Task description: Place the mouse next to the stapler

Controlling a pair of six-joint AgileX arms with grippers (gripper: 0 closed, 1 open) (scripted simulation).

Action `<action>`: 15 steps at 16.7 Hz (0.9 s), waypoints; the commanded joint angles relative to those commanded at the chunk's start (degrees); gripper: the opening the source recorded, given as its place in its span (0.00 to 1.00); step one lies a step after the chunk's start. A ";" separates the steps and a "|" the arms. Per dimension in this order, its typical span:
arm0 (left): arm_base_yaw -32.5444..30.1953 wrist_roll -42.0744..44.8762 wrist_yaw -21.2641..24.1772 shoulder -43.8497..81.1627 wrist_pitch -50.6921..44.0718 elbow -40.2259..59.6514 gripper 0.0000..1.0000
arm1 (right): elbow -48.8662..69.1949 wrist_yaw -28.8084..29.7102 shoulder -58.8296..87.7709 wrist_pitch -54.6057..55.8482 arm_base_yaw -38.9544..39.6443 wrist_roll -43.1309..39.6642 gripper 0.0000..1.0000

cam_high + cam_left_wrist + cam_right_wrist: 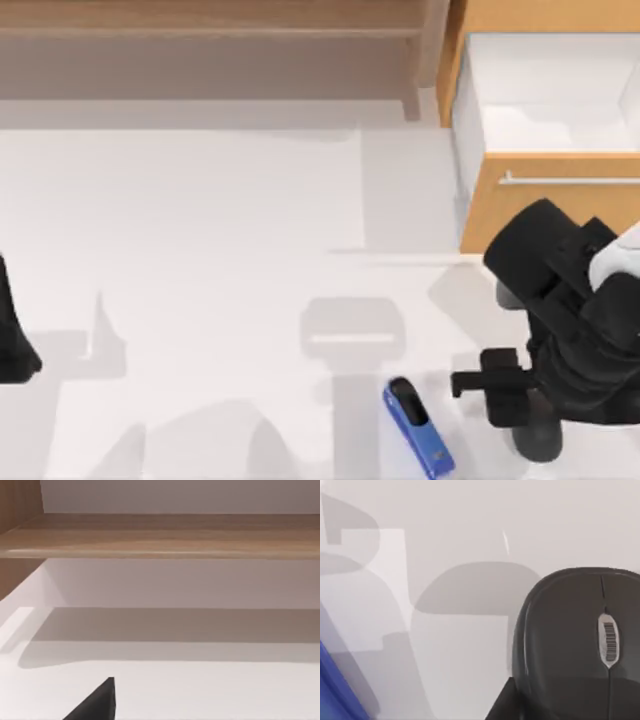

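The dark grey mouse [575, 640] with its scroll wheel facing the camera sits close up in the right wrist view. A black finger [502, 707] lies against its side, and its shadow falls apart from it on the white table. My right gripper [490, 385] hangs at the table's front right, just right of the blue stapler [420, 430], and appears shut on the mouse. The stapler lies slanted near the front edge with its black end on top; its blue edge [335, 680] shows in the right wrist view. My left gripper [12, 335] is parked at the left edge.
A wooden cabinet with an open white drawer [545, 110] stands at the back right, close behind my right arm. A wooden shelf [200, 30] runs along the back. The white table [200, 250] spreads wide left of the stapler.
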 joint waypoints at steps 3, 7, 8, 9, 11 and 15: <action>0.00 0.00 0.00 0.00 0.00 0.00 1.00 | 0.00 0.00 0.00 0.00 0.00 0.00 0.00; 0.00 0.00 0.00 0.00 0.00 0.00 1.00 | 0.00 0.00 0.00 0.00 0.00 0.00 0.30; 0.00 0.00 0.00 0.00 0.00 0.00 1.00 | 0.00 0.00 0.00 0.00 0.00 0.00 0.38; 0.00 0.00 0.00 0.00 0.00 0.00 1.00 | 0.00 0.00 0.00 0.00 0.00 0.00 0.45; 0.00 0.00 0.00 0.00 0.00 0.00 1.00 | 0.00 0.00 0.00 0.00 0.00 0.00 0.60; 0.00 0.00 0.00 0.00 0.00 0.00 1.00 | 0.00 0.00 0.00 0.00 0.00 0.00 0.90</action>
